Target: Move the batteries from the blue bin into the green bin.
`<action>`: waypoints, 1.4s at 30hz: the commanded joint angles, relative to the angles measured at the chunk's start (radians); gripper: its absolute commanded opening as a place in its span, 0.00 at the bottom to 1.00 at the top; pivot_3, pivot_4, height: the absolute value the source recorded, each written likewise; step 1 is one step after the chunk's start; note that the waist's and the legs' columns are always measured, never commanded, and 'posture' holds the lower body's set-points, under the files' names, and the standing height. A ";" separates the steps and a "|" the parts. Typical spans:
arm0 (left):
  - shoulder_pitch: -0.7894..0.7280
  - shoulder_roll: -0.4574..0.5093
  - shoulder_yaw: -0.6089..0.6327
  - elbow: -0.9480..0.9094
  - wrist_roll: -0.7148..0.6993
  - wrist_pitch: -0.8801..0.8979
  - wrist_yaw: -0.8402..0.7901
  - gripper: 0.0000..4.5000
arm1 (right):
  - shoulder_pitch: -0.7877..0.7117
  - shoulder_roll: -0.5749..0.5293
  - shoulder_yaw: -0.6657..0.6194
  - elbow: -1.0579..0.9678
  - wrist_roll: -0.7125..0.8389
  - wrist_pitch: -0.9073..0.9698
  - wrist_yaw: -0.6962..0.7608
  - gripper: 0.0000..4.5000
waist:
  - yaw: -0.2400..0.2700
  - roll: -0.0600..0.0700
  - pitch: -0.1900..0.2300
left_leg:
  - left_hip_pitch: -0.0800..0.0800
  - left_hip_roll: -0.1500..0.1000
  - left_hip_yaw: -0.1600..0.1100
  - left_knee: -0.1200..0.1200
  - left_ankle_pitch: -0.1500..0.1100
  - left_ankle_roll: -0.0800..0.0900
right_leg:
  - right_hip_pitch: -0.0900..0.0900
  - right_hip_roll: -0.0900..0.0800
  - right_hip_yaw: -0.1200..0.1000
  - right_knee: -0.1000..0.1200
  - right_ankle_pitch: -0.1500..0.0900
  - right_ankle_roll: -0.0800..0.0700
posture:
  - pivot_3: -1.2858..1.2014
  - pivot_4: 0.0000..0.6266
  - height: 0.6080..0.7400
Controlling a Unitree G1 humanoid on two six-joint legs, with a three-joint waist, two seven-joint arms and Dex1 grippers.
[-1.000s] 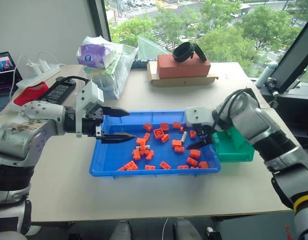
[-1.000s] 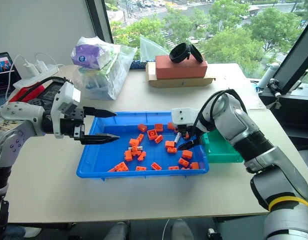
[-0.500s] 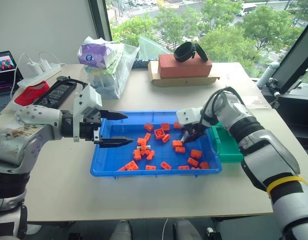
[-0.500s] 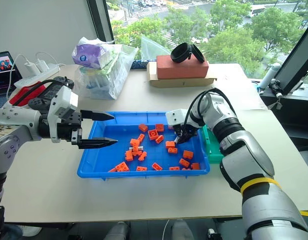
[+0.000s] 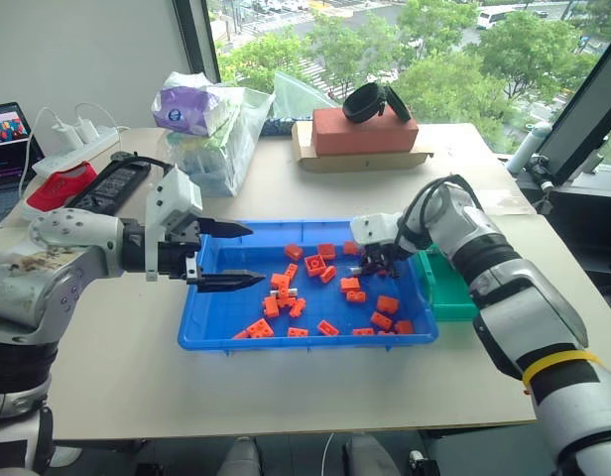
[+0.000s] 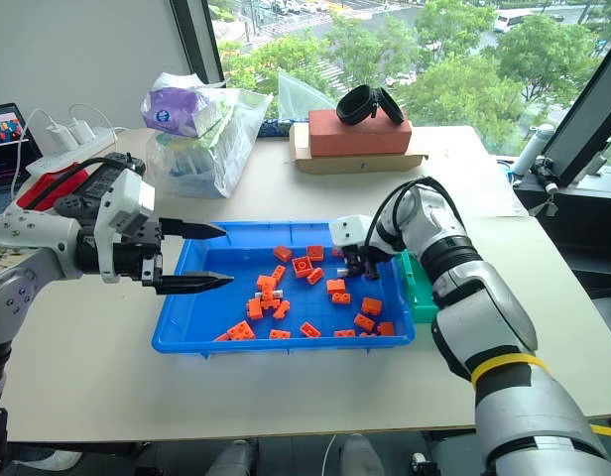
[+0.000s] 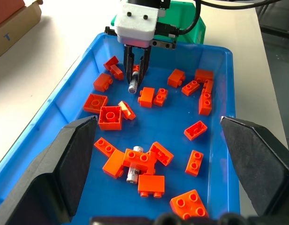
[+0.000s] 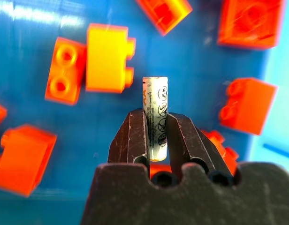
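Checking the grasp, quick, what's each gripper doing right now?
Left gripper: open, holding nothing.
Right gripper: shut on a battery.

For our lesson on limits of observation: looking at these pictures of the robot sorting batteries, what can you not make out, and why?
- Inside of the green bin: head views, the right arm hides most of it.
- Second battery: left wrist view, orange bricks cover its middle; whether more batteries lie beneath is unknowable.
- Battery in the right gripper: right wrist view, its sides are partly hidden by the fingers.
- Blue bin: left wrist view, near edge cut off.
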 commanded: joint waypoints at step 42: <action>-0.191 -0.198 -0.138 0.229 0.174 -0.172 -0.050 1.00 | 0.388 -0.486 -0.356 -1.021 0.427 1.457 -0.432 0.69 | 0.010 0.000 0.000 | -0.002 0.000 0.000 0.001 -0.001 0.002 | 0.000 0.000 0.000 -0.001 0.000 0.000 | 0.52 0.24 1.00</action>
